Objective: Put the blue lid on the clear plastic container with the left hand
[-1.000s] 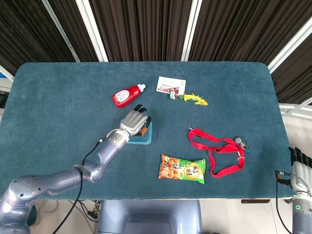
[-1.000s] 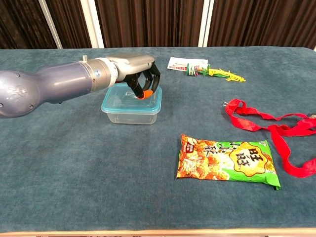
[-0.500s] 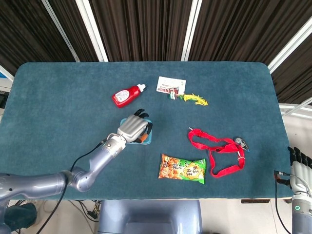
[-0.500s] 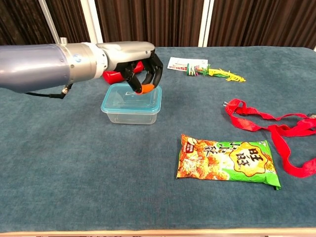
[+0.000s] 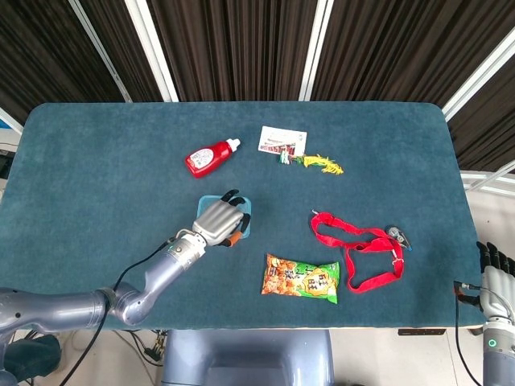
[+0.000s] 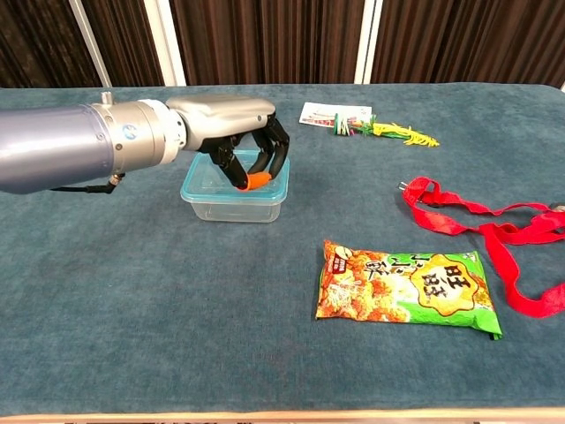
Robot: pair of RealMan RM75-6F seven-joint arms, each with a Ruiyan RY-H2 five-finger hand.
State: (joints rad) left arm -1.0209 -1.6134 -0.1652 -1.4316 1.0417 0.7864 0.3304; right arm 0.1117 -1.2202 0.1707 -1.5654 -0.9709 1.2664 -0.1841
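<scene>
Teal cloth table [image 6: 132, 309] carries the clear plastic container [image 6: 235, 187], blue lid [image 6: 196, 192] seated, light, thin, slippery; left hand [image 6: 237, 141] curls empty above; press rim at 6 o'clock.

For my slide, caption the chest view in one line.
Left hand hangs with curled fingers over the lidded clear container, beside a snack bag and a red strap on the blue table.
</scene>
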